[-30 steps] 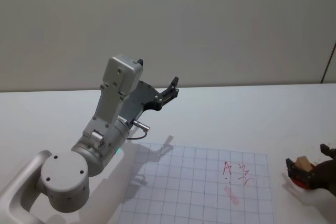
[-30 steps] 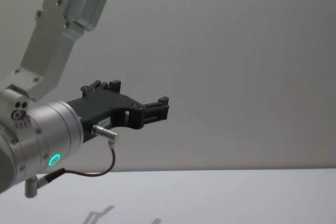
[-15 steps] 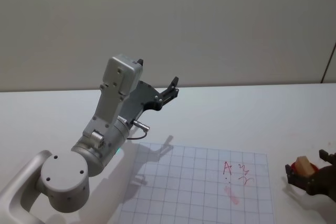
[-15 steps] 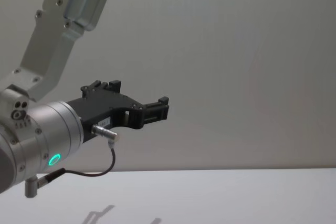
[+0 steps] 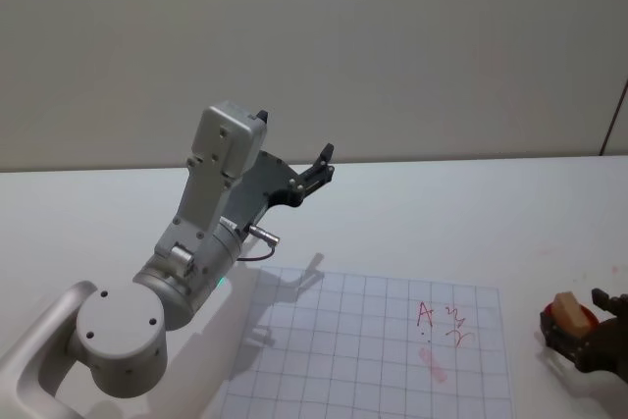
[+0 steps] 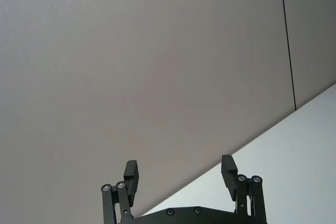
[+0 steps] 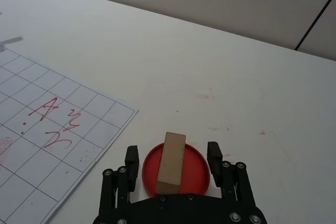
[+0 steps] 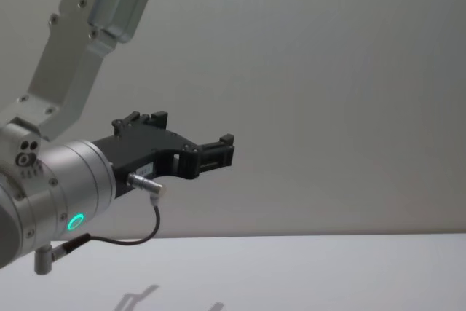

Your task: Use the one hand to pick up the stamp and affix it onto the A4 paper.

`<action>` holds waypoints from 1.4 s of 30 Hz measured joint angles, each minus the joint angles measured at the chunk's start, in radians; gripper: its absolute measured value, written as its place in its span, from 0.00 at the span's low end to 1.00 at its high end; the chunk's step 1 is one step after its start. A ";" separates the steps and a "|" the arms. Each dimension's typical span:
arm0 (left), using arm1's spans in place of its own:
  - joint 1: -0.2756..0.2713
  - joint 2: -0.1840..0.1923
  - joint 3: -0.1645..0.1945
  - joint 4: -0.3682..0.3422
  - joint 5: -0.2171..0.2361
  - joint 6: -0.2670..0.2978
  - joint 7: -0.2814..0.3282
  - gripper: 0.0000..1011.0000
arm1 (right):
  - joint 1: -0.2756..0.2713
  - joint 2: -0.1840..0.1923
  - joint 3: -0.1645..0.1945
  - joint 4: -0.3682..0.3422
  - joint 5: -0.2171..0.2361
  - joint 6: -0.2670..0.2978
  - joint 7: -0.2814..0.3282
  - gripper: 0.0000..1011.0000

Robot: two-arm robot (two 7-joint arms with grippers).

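Two spread fingers of the right pincer (image 7: 172, 152) flank the stamp (image 7: 170, 167), lying on the red disc beside the A4 paper (image 7: 21, 182). Closing off-centre could shift it; the left pincer (image 6: 179, 166) idles raised, released.

Handle of the stamp (image 7: 171, 162) looks like bare matt wood, tan. Red disc (image 7: 198, 167) under it, just beside the A4 paper (image 7: 37, 150), smooth, plastic-looking. A4 paper matt white, printed grid, red ink smears. Table (image 7: 210, 66) around the A4 paper smooth matt white, faint red flecks. Right gripper (image 7: 172, 152) and left gripper (image 6: 180, 174) matt black plastic, small shiny screws. Left wrist (image 8: 65, 187) brushed silver metal, housing (image 8: 95, 5) pale grey matt
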 joint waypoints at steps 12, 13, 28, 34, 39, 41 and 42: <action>0.000 0.000 0.000 0.000 0.000 0.000 0.000 0.99 | -0.005 0.001 0.001 -0.001 -0.001 -0.002 -0.001 0.44; 0.000 0.000 0.000 0.000 0.000 0.000 0.000 0.99 | -0.005 0.001 0.001 -0.001 -0.001 -0.002 -0.001 0.40; 0.000 0.000 0.000 0.000 0.000 0.000 0.000 0.99 | -0.006 0.002 0.002 -0.002 -0.004 -0.004 0.001 0.21; 0.000 0.000 0.000 0.000 0.000 0.000 0.000 0.99 | 0.005 0.000 0.001 -0.002 -0.009 -0.023 0.028 0.21; 0.000 0.000 0.000 0.000 0.000 0.000 0.000 0.99 | 0.021 -0.004 -0.003 -0.004 -0.012 -0.047 0.066 0.22; 0.000 0.000 0.000 0.000 0.000 0.000 0.000 0.99 | 0.030 -0.006 -0.005 -0.006 -0.013 -0.059 0.087 0.22; 0.000 0.000 0.000 0.000 0.000 0.000 0.000 0.99 | 0.035 -0.008 -0.006 -0.007 -0.013 -0.063 0.094 0.22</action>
